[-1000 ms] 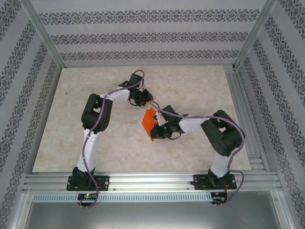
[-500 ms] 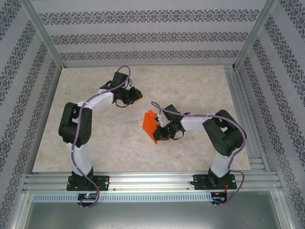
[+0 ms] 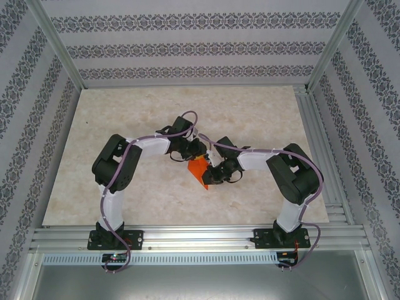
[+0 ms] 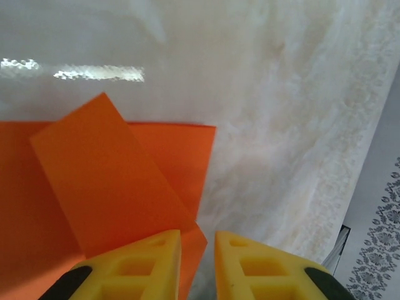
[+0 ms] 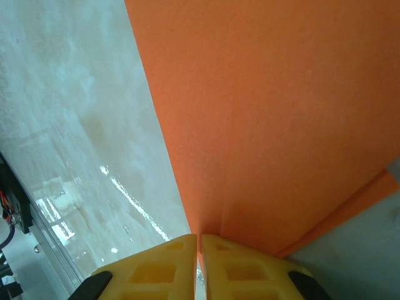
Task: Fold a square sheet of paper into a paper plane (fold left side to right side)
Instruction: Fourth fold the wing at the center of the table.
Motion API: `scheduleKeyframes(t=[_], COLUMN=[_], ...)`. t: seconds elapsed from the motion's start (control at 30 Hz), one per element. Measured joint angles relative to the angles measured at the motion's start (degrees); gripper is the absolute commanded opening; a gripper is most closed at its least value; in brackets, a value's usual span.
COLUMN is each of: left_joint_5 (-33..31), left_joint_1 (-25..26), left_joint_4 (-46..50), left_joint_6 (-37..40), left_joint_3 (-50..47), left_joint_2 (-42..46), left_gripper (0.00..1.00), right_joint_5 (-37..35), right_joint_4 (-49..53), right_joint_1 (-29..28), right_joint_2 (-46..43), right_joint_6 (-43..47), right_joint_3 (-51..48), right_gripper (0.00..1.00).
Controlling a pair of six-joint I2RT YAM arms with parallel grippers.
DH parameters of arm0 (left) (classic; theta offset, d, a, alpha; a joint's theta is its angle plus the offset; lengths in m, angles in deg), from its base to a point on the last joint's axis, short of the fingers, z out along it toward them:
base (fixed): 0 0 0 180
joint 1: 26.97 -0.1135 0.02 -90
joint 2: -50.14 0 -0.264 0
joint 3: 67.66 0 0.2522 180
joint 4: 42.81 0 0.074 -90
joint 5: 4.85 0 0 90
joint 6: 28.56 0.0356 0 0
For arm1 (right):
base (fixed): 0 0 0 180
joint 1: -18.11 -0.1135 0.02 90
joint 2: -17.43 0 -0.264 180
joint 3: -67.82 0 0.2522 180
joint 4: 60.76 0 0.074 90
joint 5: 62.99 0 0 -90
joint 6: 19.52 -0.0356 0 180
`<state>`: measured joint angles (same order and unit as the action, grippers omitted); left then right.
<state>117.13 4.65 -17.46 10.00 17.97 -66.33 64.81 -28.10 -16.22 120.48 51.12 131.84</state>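
Near the centre of the table [image 3: 262,112], the left gripper [image 3: 189,152] is placed at the far-left edge of the paper plane [image 3: 199,169]. In the left wrist view its yellow fingers [image 4: 140,262] are held narrowly apart, released, and a corner of the orange paper reaches into the gap; whether it is touched cannot be told. A folded flap [image 4: 106,175] is laid slantwise over the sheet. Just right of the paper, the right gripper [image 5: 200,240] is clenched on the paper's edge, which is pinched between fingers that nearly meet.
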Motion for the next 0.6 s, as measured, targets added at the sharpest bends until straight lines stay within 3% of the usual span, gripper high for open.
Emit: scheduleKeyframes(t=[0.2,0.4,0.6], left_joint_5=[-1.86,-1.95,-1.88], left_joint_1=[-0.09,-0.09,-0.11], left_joint_4=[0.37,-1.62,-3.69], left_joint_6=[0.17,0.09,-0.09], left_joint_3=[0.94,-0.39,-1.73], left_joint_2=[-2.10,-1.90,-1.51], left_gripper=[0.21,0.21,0.20], right_joint_5=[-0.55,-3.10,-5.60], right_joint_4=[0.24,-2.49,-6.40], right_joint_1=[0.00,0.37,0.20], right_joint_2=[-1.73,-6.91,-5.64], right_joint_6=[-1.79,-8.55,-14.08], right_joint_3=[-0.15,-1.07,-1.01], right_gripper=[0.14,0.08,0.08])
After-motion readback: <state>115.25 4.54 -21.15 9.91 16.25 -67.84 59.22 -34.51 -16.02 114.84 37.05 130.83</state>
